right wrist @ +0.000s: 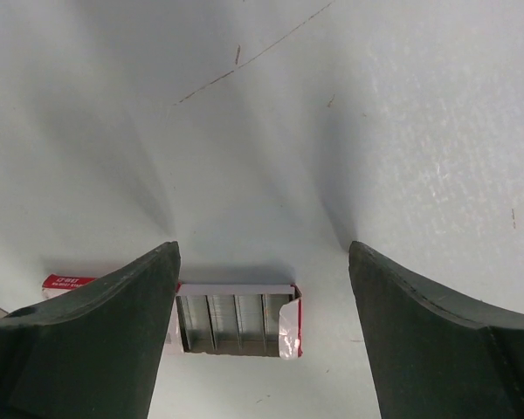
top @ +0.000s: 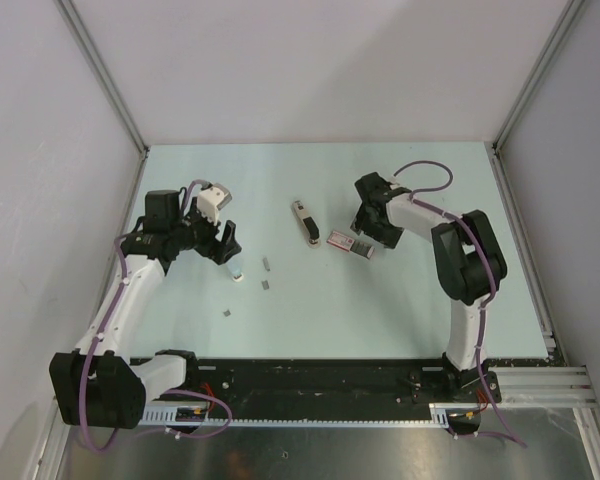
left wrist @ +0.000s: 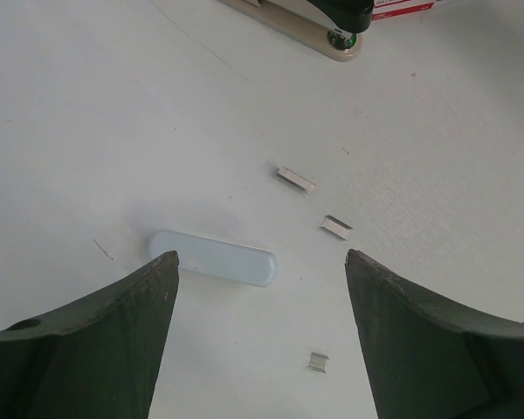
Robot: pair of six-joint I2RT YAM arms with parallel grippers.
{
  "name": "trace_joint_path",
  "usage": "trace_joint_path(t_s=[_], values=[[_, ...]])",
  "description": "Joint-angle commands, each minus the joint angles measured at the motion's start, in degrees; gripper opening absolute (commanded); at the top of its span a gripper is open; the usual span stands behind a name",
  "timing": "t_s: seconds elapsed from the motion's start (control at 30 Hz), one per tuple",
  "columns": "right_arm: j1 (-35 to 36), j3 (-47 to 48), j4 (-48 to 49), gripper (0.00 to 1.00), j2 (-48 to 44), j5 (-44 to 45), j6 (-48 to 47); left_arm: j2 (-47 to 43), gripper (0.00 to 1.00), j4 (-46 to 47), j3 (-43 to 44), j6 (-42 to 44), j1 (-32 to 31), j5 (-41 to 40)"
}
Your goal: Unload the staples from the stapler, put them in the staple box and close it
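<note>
**Fig.** The stapler [top: 305, 222] is shown lying on the counter [top: 430, 300], centrally; loose staples [left wrist: 296, 179] are scattered near the left hand [left wrist: 262, 257]. That hand and the right hand [right wrist: 262, 249] are spread apart, empty. The stapler is judged light and rigid, best gripped across its flanks.

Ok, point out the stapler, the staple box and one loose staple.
stapler [top: 305, 223], top external view, middle of its body.
staple box [right wrist: 288, 327], right wrist view, torn end flap.
loose staple [left wrist: 296, 179], left wrist view, middle of the strip.
</note>
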Motion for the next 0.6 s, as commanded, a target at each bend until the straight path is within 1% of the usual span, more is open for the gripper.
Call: trace_joint_path(t_s=[0.0,0.23,0.43,0.57], values=[[0.6,1.6,-0.9,0.83,2.5,1.4,1.5,-0.9,0.82,0.1,0.2,1.1,0.6,2.1],[2.2,2.1,-1.7,0.81,4.4,0.0,2.1,-1.2,0.82,0.1,0.1,1.3,0.7,1.8],[4.3,3.1,-6.4,0.81,6.3,0.6,0.9,-1.4,0.82,0.2,0.2,1.3,0.8,2.3],[6.2,3.1,-6.9,0.81,6.7,0.7,1.9,-1.2,0.82,0.3,-0.1,1.3,0.9,2.7]])
